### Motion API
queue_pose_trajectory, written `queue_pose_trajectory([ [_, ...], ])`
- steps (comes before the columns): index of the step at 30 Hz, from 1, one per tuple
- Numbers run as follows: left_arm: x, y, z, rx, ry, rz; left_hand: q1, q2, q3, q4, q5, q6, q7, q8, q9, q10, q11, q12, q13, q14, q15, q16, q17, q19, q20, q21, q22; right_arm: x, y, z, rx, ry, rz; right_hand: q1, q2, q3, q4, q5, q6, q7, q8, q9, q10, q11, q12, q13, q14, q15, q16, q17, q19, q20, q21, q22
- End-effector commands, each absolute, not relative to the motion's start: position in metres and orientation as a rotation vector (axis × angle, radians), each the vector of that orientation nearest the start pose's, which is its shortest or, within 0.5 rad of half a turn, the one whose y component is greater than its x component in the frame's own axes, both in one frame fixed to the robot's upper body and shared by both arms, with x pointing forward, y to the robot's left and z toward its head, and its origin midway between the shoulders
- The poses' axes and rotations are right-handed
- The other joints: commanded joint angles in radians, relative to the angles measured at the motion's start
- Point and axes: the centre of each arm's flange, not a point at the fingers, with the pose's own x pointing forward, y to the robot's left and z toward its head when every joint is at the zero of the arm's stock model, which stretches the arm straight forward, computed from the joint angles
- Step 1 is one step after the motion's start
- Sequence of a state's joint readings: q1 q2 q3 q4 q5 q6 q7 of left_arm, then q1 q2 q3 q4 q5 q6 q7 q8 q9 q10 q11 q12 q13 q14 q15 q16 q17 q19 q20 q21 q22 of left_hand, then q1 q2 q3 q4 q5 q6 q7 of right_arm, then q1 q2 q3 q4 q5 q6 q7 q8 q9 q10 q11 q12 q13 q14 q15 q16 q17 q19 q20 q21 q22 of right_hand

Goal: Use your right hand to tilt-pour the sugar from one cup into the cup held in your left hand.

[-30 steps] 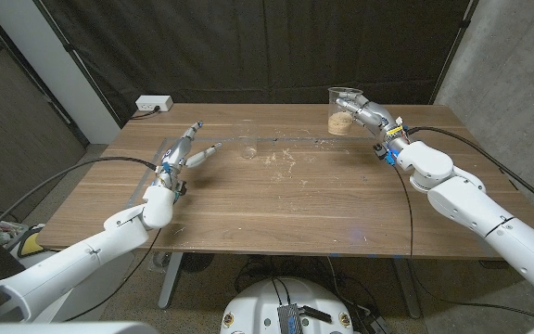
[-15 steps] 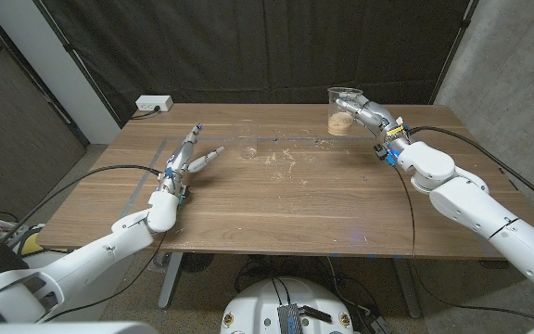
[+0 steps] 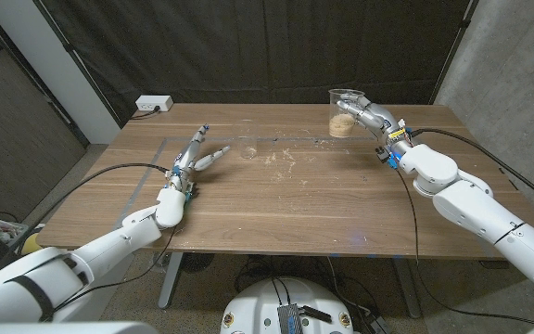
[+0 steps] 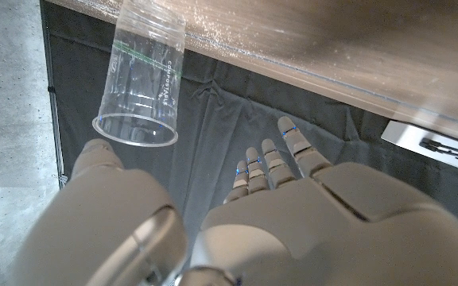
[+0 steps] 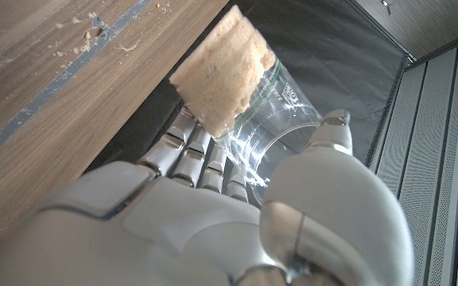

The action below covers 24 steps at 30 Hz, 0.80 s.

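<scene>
On the table's far right the right hand (image 3: 367, 115) grips the sugar cup (image 3: 343, 109), unmoved, while the left hand (image 3: 196, 153), fingers spread and empty, has crept rightward toward the clear empty cup (image 4: 140, 86) near table centre, so pouring waits until it's grasped.

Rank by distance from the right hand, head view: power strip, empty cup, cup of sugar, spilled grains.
1. cup of sugar, gripped by the right hand, far right.
2. spilled grains, table middle.
3. empty cup, left of middle.
4. power strip, far left corner.
</scene>
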<state>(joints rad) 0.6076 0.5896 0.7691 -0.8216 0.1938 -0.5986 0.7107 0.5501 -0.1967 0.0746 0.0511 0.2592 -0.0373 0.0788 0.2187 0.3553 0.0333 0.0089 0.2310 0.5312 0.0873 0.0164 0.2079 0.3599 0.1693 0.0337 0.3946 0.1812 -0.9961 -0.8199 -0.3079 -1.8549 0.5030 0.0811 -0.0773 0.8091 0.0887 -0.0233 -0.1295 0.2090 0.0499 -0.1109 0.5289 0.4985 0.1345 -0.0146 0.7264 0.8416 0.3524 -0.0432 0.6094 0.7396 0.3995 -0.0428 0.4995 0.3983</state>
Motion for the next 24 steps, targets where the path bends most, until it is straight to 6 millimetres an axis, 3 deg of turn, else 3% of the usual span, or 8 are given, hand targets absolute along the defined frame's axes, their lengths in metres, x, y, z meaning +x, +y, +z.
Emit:
queue_pose_trajectory([
  [1, 0.687, 0.305, -0.061, 0.820, -0.843, 0.167, 0.007, 0.009, -0.010, 0.000, 0.009, 0.011, 0.002, 0.007, 0.001, 0.013, -0.004, 0.009, 0.004, 0.009, 0.000, 0.005, 0.002, 0.003, -0.007, -0.006, 0.000, 0.543, -0.268, 0.037, -0.337, -0.696, 0.256, 0.003, 0.011, 0.000, 0.003, -0.001, 0.007, 0.000, 0.005, 0.005, 0.013, 0.001, 0.003, 0.005, 0.006, -0.148, -0.006, 0.005, -0.003, -0.058, 0.007, 0.000],
  [11, 0.702, 0.290, -0.051, 0.841, -0.787, 0.122, 0.013, 0.011, -0.026, -0.008, 0.014, 0.022, -0.004, 0.013, 0.002, 0.023, -0.010, 0.017, 0.006, 0.019, -0.002, 0.009, 0.002, 0.007, -0.004, -0.012, 0.000, 0.538, -0.269, 0.035, -0.333, -0.709, 0.238, 0.002, 0.012, 0.001, 0.004, -0.005, 0.010, 0.001, 0.006, 0.006, 0.017, 0.000, 0.003, 0.010, 0.009, -0.149, -0.007, 0.006, -0.005, -0.058, 0.009, -0.001],
  [24, 0.702, 0.274, -0.039, 0.856, -0.831, 0.081, 0.028, 0.013, -0.047, -0.023, 0.022, 0.032, -0.009, 0.018, 0.003, 0.034, -0.017, 0.026, 0.009, 0.032, -0.008, 0.014, 0.001, 0.012, 0.001, -0.019, 0.001, 0.537, -0.272, 0.035, -0.323, -0.716, 0.229, 0.002, 0.013, 0.002, 0.005, -0.008, 0.014, 0.001, 0.006, 0.007, 0.020, 0.001, 0.001, 0.015, 0.011, -0.147, -0.008, 0.006, -0.006, -0.058, 0.012, -0.002],
])
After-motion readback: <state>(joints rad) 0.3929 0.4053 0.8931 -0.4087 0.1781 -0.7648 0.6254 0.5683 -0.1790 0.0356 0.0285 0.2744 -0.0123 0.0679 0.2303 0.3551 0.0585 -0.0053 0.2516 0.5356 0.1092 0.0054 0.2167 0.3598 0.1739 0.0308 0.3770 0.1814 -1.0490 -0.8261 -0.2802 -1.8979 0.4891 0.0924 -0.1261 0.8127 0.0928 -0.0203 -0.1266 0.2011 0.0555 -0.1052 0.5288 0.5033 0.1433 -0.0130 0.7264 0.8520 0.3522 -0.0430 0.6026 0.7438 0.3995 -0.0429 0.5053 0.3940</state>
